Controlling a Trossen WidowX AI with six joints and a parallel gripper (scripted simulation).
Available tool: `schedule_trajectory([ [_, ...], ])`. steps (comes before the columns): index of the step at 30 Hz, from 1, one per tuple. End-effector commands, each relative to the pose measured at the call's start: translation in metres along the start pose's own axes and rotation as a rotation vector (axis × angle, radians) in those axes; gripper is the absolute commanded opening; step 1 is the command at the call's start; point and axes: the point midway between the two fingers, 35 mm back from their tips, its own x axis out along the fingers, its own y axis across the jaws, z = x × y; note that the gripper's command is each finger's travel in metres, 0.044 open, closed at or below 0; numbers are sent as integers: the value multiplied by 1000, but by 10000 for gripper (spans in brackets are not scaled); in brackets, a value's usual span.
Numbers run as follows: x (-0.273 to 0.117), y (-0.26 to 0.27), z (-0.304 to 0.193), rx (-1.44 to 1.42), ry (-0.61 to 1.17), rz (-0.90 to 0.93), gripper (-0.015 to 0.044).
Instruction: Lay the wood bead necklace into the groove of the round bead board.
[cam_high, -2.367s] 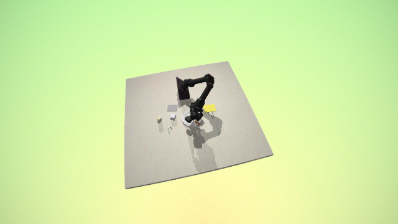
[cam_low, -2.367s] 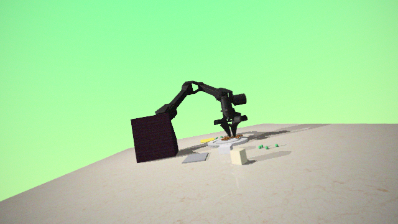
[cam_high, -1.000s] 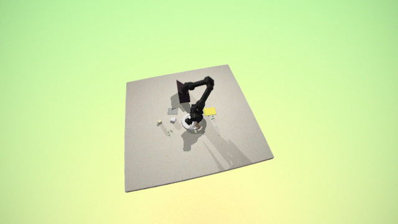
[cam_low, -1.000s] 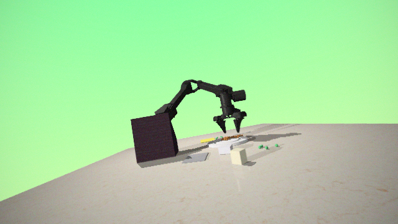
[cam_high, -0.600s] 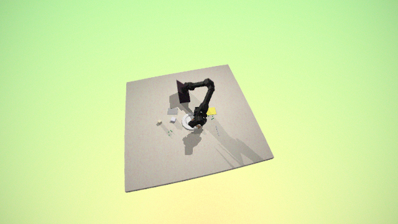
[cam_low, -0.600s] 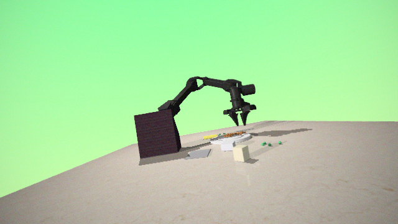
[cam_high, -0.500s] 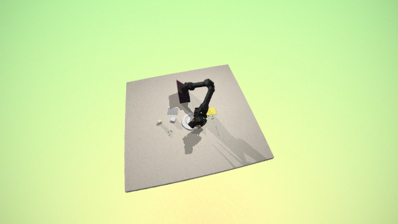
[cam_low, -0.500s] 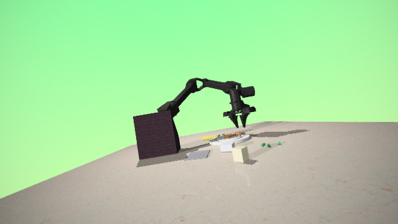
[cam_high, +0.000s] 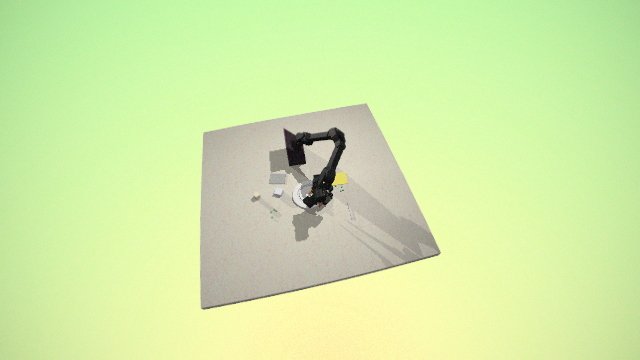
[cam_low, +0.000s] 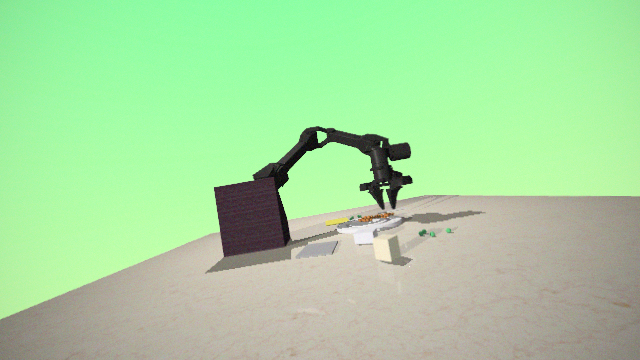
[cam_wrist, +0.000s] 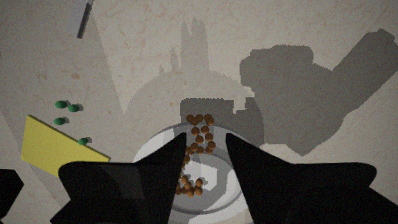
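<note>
The wood bead necklace (cam_low: 367, 219) (cam_wrist: 198, 190), of small brown beads, lies bunched in a winding shape over the round bead board (cam_high: 297, 196) (cam_low: 395, 224) (cam_wrist: 147, 151). In the wrist view its upper end is at the board's far rim and its lower part is on the central disc; the left finger hides some of it. My gripper (cam_low: 388, 208) (cam_wrist: 206, 136) is partly open and empty, pointing down just above the board and the necklace. In the top view the arm covers the fingertips and much of the board.
A yellow plate (cam_high: 341, 178) (cam_low: 337, 221) (cam_wrist: 55, 145) and green beads (cam_wrist: 60, 121) lie beside the board. A grey plate (cam_high: 277, 178) (cam_low: 317, 249), a white block (cam_high: 278, 192) (cam_low: 364, 237), a cream block (cam_low: 386, 248) and more green beads (cam_low: 432, 234) lie around it. A dark panel (cam_low: 252, 217) stands by the arm's base.
</note>
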Motion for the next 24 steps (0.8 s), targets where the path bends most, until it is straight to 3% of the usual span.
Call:
schedule_trajectory([
  [1, 7, 0, 0, 9, -1, 2, 200],
  [11, 19, 0, 0, 12, -1, 4, 200],
  [19, 17, 1, 0, 4, 2, 2, 0],
  [24, 17, 1, 0, 4, 2, 2, 0],
])
